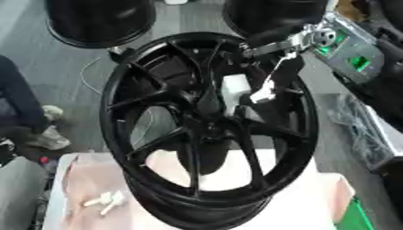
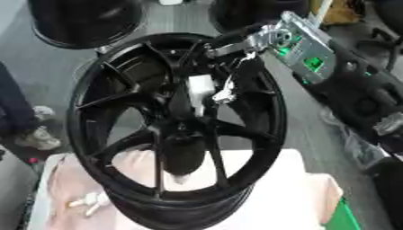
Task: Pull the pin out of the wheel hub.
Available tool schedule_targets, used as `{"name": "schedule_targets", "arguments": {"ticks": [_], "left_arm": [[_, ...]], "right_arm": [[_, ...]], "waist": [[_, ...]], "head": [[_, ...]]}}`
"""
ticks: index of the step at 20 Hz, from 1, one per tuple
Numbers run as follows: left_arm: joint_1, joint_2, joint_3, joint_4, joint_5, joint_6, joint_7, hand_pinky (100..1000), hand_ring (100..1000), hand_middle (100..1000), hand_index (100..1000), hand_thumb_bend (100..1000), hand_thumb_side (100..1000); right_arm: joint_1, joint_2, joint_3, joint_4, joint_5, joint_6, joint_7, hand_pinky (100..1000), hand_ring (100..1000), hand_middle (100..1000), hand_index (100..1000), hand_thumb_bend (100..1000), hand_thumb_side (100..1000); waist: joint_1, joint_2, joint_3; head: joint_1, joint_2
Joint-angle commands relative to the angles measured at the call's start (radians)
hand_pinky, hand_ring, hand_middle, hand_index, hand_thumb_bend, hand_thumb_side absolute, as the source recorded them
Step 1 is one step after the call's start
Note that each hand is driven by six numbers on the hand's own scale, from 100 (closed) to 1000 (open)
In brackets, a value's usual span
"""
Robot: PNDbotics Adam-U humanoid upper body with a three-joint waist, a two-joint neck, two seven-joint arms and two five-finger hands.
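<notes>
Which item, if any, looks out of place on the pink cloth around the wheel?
The small white pieces lie loose on the pink cloth left of the black wheel, apart from its hub. What they are cannot be told. Nothing looks spilled or broken.

Black wheel hub (image 1: 208, 130), pink cloth (image 1: 315, 197)

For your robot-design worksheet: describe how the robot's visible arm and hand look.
Only the right arm shows: a silver-grey metal body with green glowing spots, a round silver wrist joint and dark links. The right hand looks black with pale, whitish fingers. No left arm is visible.
</notes>
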Motion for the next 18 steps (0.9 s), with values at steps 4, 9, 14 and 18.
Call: {"name": "schedule_targets", "arguments": {"ticks": [4,9,14,18], "left_arm": [[-0.01,0.011,-0.001,-0.013,0.001,-0.002,-0.003,746,518,643,768,100,1000],[-0.012,0.012,-0.001,-0.014,0.004,0.0,-0.004,747,519,644,768,100,1000],[-0.014,0.012,-0.003,-0.014,0.006,0.0,-0.005,747,519,645,768,100,1000],[-0.014,0.013,-0.003,-0.014,0.007,0.001,-0.006,748,520,645,768,100,1000]], "right_arm": [[-0.018,-0.013,-0.022,-0.001,-0.001,-0.037,0.03,309,359,686,833,293,507],[-0.019,-0.008,-0.02,-0.001,-0.013,-0.036,0.03,277,338,614,743,286,496],[-0.02,-0.001,-0.02,0.001,-0.024,-0.034,0.03,256,325,586,706,275,484],[-0.021,0.006,-0.015,0.005,-0.023,-0.034,0.03,243,317,563,687,259,468]], "waist": [[0.002,-0.012,0.0],[0.002,-0.013,0.0],[0.002,-0.013,0.002],[0.002,-0.013,0.003]], "head": [[0.004,-0.001],[0.004,-0.001],[0.002,-0.001],[0.001,-0.001]]}}
